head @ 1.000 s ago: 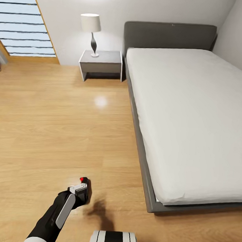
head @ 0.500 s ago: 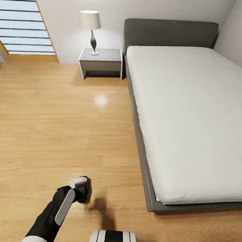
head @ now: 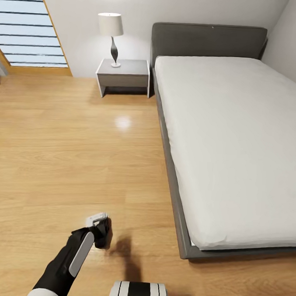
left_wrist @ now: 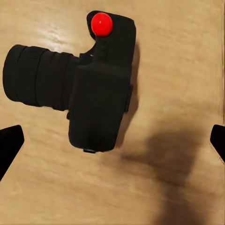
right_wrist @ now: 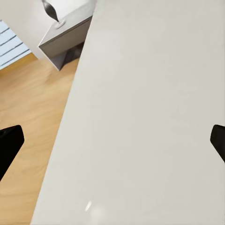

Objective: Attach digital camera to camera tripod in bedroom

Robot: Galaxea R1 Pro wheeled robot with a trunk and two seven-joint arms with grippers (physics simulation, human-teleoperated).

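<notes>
Room: we're looking down into a pale-walled bedroom, light wood floor (head: pixel 56 151) running wide across the head view.
Bed: a grey-framed bed (head: pixel 207 42) with a white mattress (head: pixel 236 140) is taking up the robot's right side, headboard against the far wall.
Nightstand: a grey nightstand (head: pixel 124 76) is sitting just beside the bed's head, carrying a lamp (head: pixel 112 36) with a white shade and a dark curvy stem.
Window: a wood-framed window (head: pixel 30 27) with blue-white slats is showing at far left.
Left arm: it's reaching forward and down over the floor near the bed's foot corner, the left gripper (head: pixel 100 228) pointing at the boards.
Camera: the camera (left_wrist: pixel 89 89) is lying on the floor right under the left wrist view, black body, stubby lens barrel sticking out to one side, a red button glowing on top.
Left gripper state: fingers (left_wrist: pixel 9 145) are spread wide at both edges of the wrist view, well apart from the camera, nothing held.
Shadow: a dark smudge is falling on the floor just beside the camera.
Right gripper: the right gripper (right_wrist: pixel 112 140) is hovering over the white mattress, dark fingertips set far apart at the edges of its view, holding nothing.
Right wrist background: nightstand corner, lamp stem and a strip of floor are peeking in beside the mattress.
</notes>
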